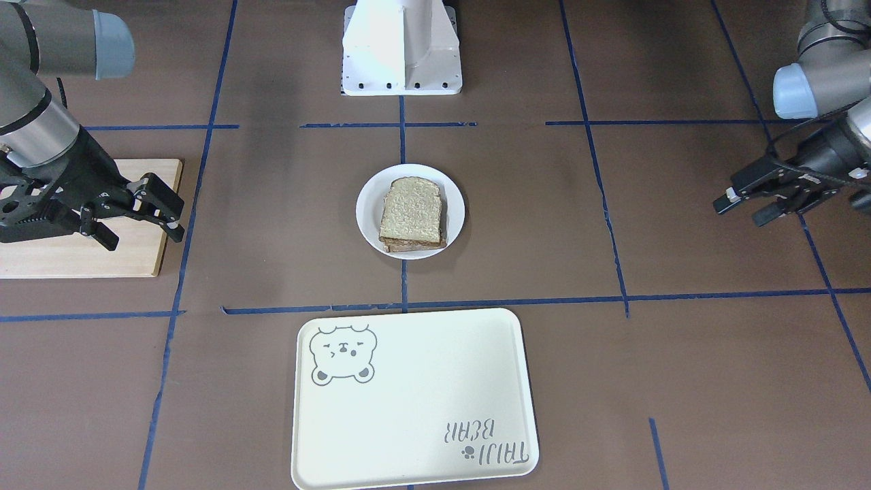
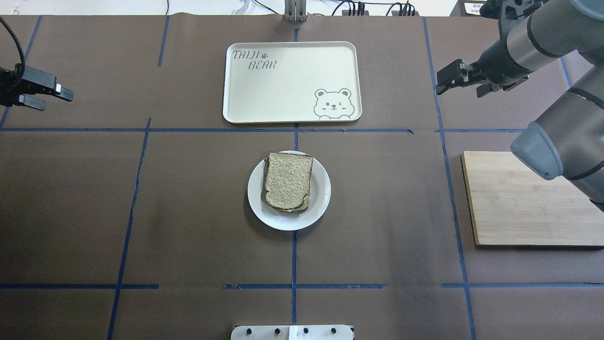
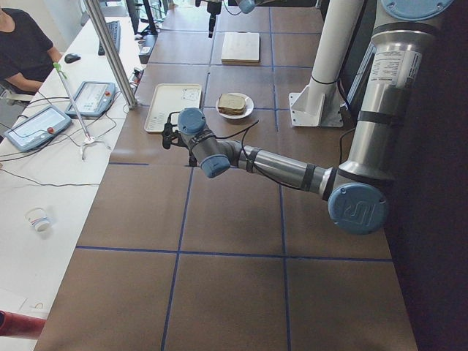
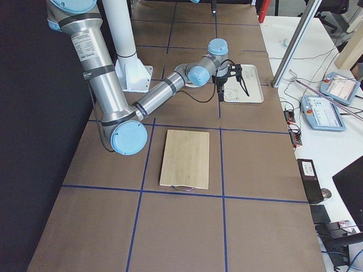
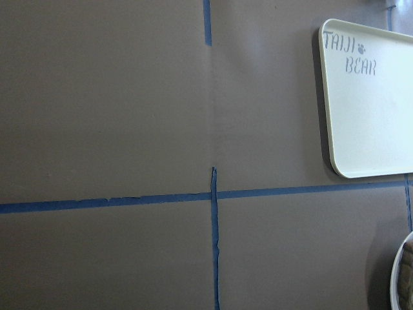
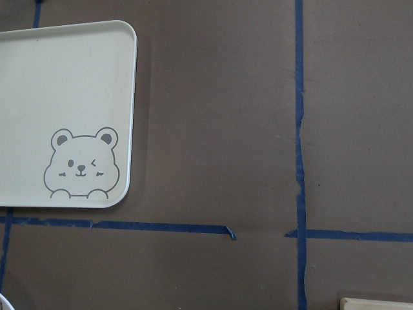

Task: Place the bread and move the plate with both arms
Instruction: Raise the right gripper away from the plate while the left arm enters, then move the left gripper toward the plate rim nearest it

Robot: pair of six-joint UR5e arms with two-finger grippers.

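Observation:
The bread lies on the white plate at the table's middle, on top of another brown layer; it shows in the front view too, on the plate. My left gripper hovers far to the left, open and empty; in the front view it is at the right edge. My right gripper hovers far right, beside the tray, open and empty; in the front view it hangs over the wooden board. Neither gripper touches the plate.
A cream tray with a bear drawing lies beyond the plate, nothing on it. A wooden board lies at the right under my right arm. The white base pedestal stands on the near side of the plate. Blue tape lines cross the brown table.

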